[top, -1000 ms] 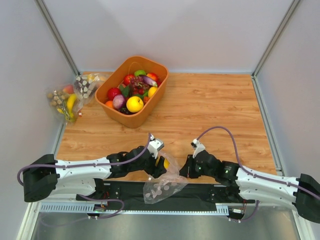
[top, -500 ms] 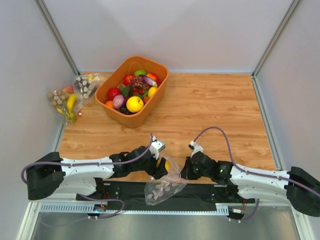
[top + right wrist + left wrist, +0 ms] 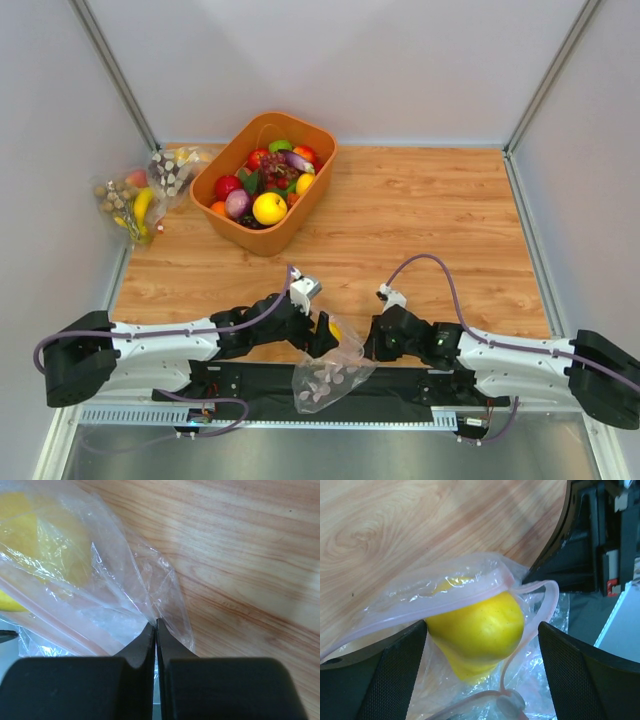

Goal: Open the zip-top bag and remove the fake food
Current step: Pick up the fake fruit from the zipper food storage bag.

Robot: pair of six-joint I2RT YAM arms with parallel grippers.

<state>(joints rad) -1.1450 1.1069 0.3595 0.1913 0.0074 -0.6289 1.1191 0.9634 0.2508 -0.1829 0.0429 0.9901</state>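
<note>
At the near edge of the wooden worktop [image 3: 420, 230], about midway along it, the clear crinkly zip-top plastic bag [image 3: 330, 372] droops over the edge toward the arm bases, its long axis running near to far and its mouth uppermost on the wood. The right gripper [image 3: 155, 627] is fully closed, pinching a fold of the bag's film on the right side. The left gripper [image 3: 481, 627] is spread wide and holds nothing. A yellow round plastic fruit [image 3: 480, 630] sits in the parted mouth directly between its fingers, with one zip strip across the fruit's top. The left arm is therefore the nearer one, and I judge it need only close to take the fruit. Toward the far-left corner stands an orange plastic tub [image 3: 262, 240] of produce, with other clear bags [image 3: 135, 195] beside it.
</note>
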